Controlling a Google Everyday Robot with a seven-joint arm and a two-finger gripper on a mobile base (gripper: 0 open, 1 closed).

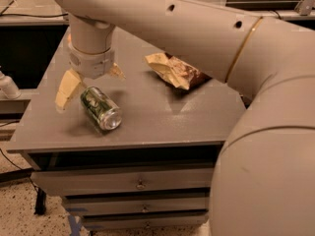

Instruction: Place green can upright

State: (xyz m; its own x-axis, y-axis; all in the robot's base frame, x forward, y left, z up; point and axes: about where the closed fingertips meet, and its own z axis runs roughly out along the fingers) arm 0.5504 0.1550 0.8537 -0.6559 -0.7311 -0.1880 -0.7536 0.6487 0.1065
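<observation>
Arm (197,28) reaching across table (162,117), with bag (172,70) lying well apart on the far right and out of the working area. Gripper (91,86) hangs just above the left part of the table, jaws spread wide and holding nothing. One finger (65,87) is just left of the can (101,108), the other behind it. The step in hand appears to be the grasp. It would go best if the gripper descends so the fingers straddle the can's body across its width near the far end, closes without nudging it into a roll, then lifts and tips it until one flat end meets the table squarely, clear of the front edge. The can lies on its side near the front left of the table. Its long axis runs from far left to near right, with one silver end facing the near right.
</observation>
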